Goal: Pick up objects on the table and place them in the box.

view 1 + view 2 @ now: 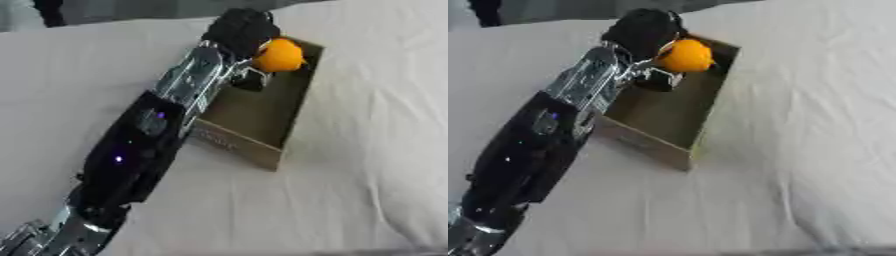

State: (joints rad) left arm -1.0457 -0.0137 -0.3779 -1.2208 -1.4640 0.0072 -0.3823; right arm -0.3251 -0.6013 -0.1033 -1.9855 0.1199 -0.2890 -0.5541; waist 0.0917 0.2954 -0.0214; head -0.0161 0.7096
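Observation:
My left arm reaches from the lower left up to the far end of an open cardboard box. My left hand is black and curled round a round orange fruit, holding it over the box's far end. The fruit shows on the hand's right side, above the box's brown inside. A dark part of the hand hangs just below the fruit, inside the box. My right hand shows in neither view.
A wrinkled white cloth covers the table all round the box. A dark shape stands at the far left edge beyond the table.

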